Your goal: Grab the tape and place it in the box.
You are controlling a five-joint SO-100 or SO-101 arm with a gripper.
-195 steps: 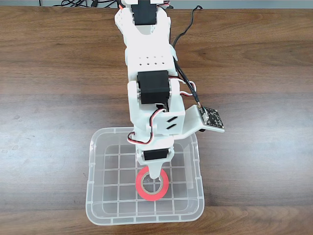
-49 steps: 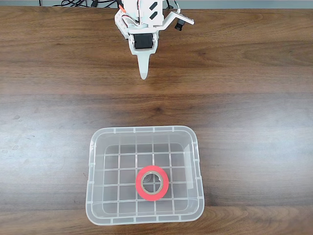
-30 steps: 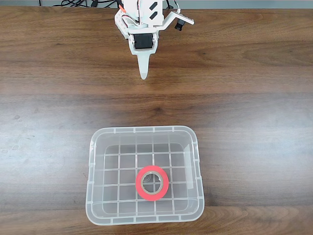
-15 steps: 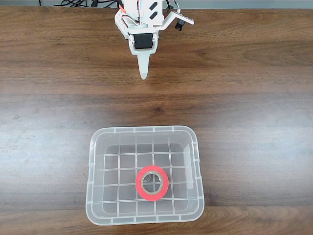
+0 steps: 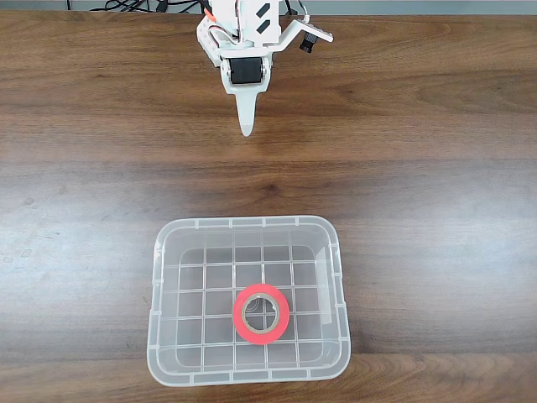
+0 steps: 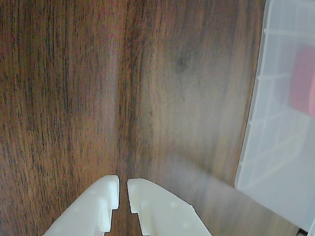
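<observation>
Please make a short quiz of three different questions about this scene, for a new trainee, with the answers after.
1. True or false: the tape lies flat inside the box.
2. What is between the gripper fingertips in the wrist view? A) the tape B) nothing C) a cable
3. Fill in: in the fixed view, the gripper is near the ___ edge of the table.

Key: 1 true; 2 B; 3 top.

A fixed camera looks straight down on my bench (image 5: pixel 436 168) from high up, while my wrist camera hangs close above it, both catching the box (image 5: pixel 164 252) (image 6: pixel 256 142).
</observation>
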